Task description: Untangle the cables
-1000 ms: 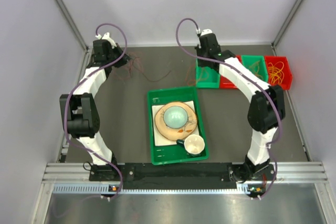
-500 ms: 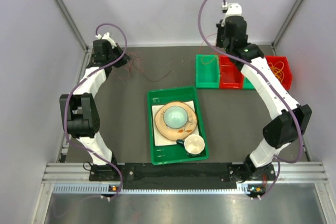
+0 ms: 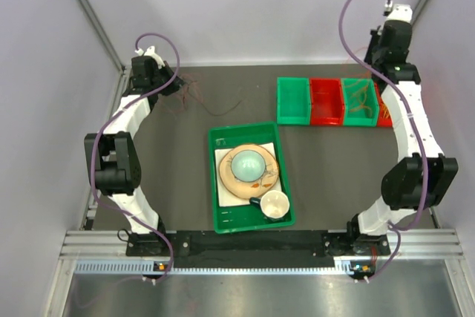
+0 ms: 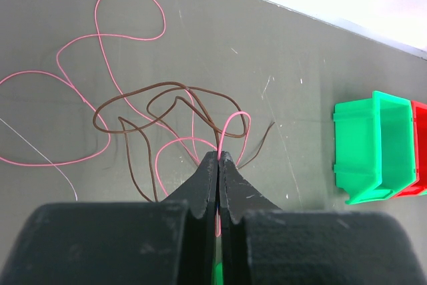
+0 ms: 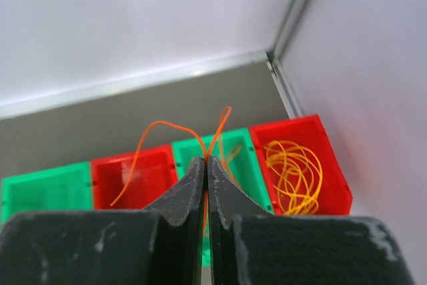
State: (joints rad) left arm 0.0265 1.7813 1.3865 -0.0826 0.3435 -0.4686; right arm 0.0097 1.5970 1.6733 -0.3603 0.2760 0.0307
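Nearest the arm bases, the overhead view gives us a green tray (image 3: 213, 183) on the counter (image 3: 334, 176), carrying a plate (image 3: 227, 177), a bowl (image 3: 247, 162) and a cup (image 3: 274, 203). At 10 o'clock from it lies the cable tangle (image 3: 199, 94), just beside the left hand (image 3: 177, 85); from above we cannot tell its grip. The left wrist view settles it: the fingers are pressed together on a loop of the pink cable (image 4: 237, 114), which crosses the brown cable (image 4: 175, 84) on the counter. At 1 o'clock from the tray stands a row of bins (image 3: 326, 102). The right wrist view shows the right hand (image 5: 207, 160) above them, pinched tight on an orange cable (image 5: 160, 123) that arcs across the red bin (image 5: 143, 171).
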